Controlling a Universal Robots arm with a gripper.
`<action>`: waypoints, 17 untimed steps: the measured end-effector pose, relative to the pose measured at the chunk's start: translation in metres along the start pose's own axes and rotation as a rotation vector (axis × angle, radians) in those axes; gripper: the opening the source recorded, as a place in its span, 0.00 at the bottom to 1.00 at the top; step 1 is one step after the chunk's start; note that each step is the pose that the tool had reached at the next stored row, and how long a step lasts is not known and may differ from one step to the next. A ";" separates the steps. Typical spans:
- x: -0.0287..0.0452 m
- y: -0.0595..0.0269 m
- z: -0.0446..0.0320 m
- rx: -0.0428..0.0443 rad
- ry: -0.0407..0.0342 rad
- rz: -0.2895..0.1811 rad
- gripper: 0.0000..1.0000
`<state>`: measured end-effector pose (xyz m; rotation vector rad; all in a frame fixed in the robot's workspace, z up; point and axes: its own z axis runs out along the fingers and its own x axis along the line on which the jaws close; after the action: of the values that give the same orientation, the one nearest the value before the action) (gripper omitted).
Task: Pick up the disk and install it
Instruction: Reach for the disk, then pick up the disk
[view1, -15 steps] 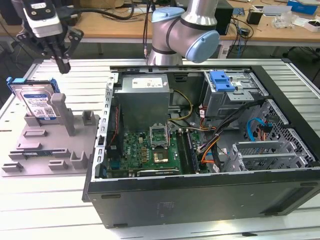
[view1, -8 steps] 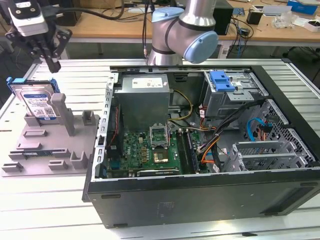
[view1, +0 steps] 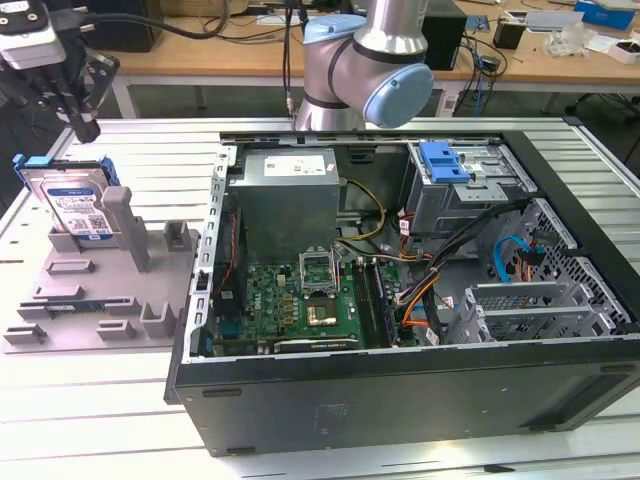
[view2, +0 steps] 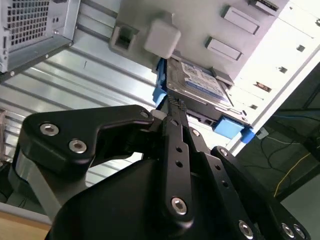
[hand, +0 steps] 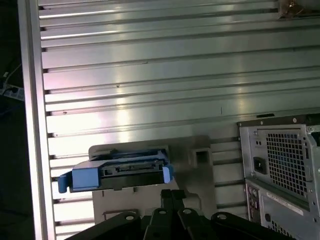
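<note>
- At the exterior view's left, beside the open computer case (view1: 400, 400), the disk (view1: 70, 200) stands on edge in a grey holder (view1: 120, 300) on the slatted table (view1: 90, 400).
- It leans back slightly, its labelled face turned up and toward the exterior camera, its blue carrier along the top edge.
- Its long axis seems to run upright, down into the holder; the lower part is hidden.
- The gripper (view1: 85, 125) hangs just above the disk, apart from it, with its 2 fingers (hand: 167, 195) pressed together and holding nothing.
</note>
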<state>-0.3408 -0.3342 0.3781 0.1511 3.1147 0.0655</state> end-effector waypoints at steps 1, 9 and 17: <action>0.0062 0.0012 0.0001 0.0000 0.0000 0.001 0.11; 0.0480 0.0091 0.0007 0.0003 -0.0003 0.008 0.11; 0.0480 0.0091 0.0007 0.0035 -0.0006 0.008 0.11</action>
<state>-0.3877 -0.3205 0.3768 0.1630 3.1139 0.0601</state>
